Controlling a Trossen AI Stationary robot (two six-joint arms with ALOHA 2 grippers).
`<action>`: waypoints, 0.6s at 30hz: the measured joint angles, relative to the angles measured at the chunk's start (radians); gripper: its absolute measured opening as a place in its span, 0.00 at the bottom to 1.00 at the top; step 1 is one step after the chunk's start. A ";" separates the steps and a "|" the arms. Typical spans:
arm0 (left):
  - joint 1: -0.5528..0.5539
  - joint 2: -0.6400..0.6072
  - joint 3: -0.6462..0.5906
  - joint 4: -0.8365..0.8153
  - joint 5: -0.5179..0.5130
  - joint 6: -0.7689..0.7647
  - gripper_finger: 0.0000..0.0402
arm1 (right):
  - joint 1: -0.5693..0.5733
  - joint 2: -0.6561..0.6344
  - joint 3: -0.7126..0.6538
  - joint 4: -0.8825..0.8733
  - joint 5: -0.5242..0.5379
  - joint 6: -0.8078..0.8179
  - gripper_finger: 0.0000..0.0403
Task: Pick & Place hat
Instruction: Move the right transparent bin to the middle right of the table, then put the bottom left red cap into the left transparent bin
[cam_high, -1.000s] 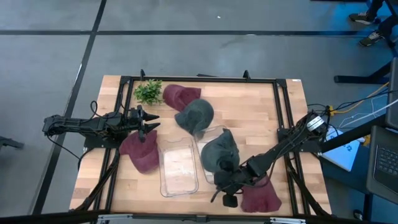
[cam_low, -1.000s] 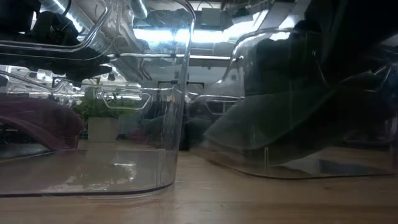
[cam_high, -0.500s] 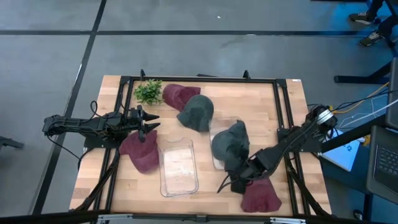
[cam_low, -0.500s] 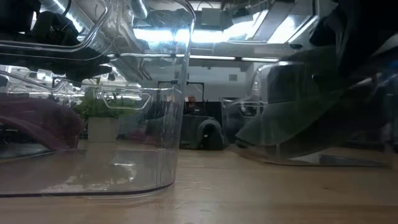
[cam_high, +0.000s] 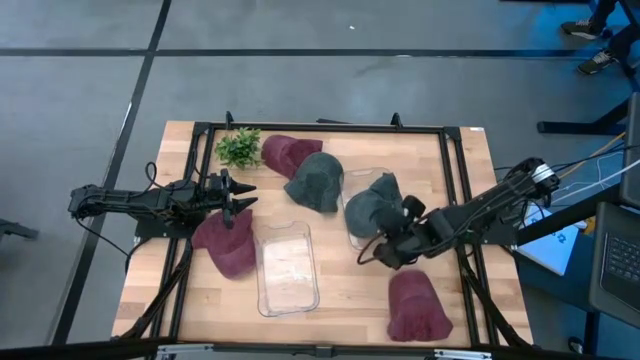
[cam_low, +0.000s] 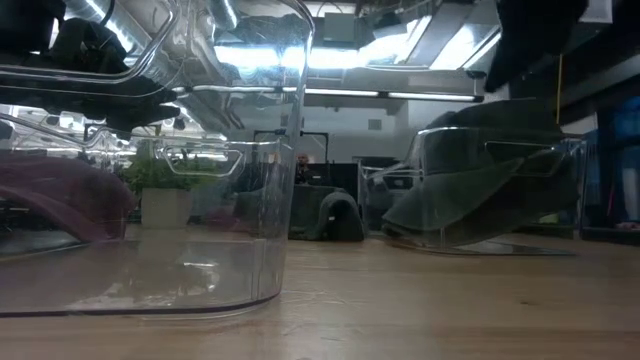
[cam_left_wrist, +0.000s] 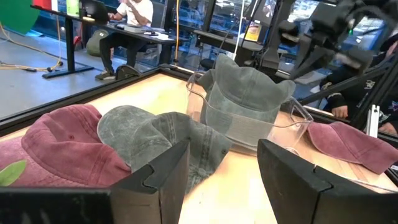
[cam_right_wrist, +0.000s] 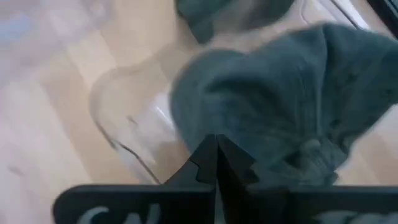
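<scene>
A grey hat (cam_high: 368, 212) sits in a clear bin (cam_high: 352, 190) right of the table's middle; both also show in the low view (cam_low: 480, 180) and the left wrist view (cam_left_wrist: 245, 99). My right gripper (cam_high: 384, 248) is shut at the hat's near-right side. A second grey hat (cam_high: 315, 182) lies on the wood beside a maroon hat (cam_high: 290, 152). My left gripper (cam_high: 236, 200) is open and empty at the left, just beyond another maroon hat (cam_high: 226, 246). A third maroon hat (cam_high: 415, 306) lies near right. My right gripper is shut on nothing, above the grey hat's near-right side. It comes slanting down from the table's right. My own fingers (cam_right_wrist: 216, 163) have no cloth between them. The hat rests in the clear bin, its top above the rim (cam_low: 500, 105).
An empty clear bin (cam_high: 288, 265) stands near the table's middle front, close to the low view camera (cam_low: 150, 200). A small green plant (cam_high: 238, 147) stands at the far left. A black frame (cam_high: 450, 180) runs around the table. People sit beyond the table (cam_left_wrist: 130, 12).
My right gripper has gone toward the table's far and right edges, staying shut. The grey hat and its clear bin have slid along with it across the wood. The near-right maroon hat, partly under the arm before, now lies uncovered.
</scene>
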 joint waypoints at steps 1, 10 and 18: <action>0.000 0.000 0.000 0.000 0.000 0.000 0.46 | 0.000 -0.012 0.003 0.030 0.000 -0.002 0.01; 0.000 0.000 0.000 0.000 0.000 0.000 0.46 | 0.000 -0.035 0.031 0.447 -0.006 -0.259 0.01; 0.000 0.000 0.000 0.000 0.000 0.000 0.46 | 0.020 0.021 0.031 0.658 -0.226 -0.416 0.01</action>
